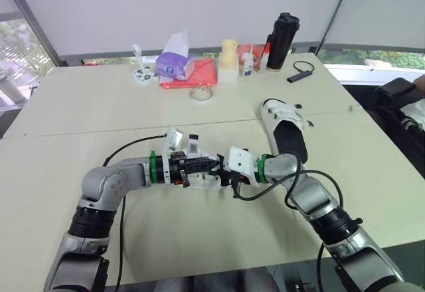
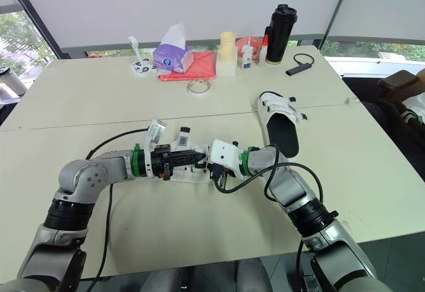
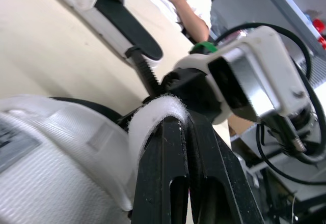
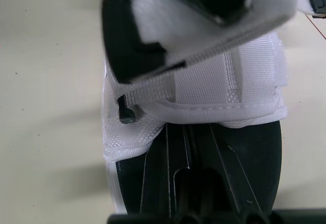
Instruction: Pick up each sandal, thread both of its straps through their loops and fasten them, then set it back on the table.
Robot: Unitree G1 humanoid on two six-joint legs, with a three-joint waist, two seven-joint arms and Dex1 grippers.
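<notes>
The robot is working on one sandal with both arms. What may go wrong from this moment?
The left pincer pinches only the fuzzy end of the strap, at its very tips; the strap may slip out during threading. The right pincer sits very close on the same sandal, so the two may bump. The black cable hanging at the right wrist may catch on the sandal.
</notes>
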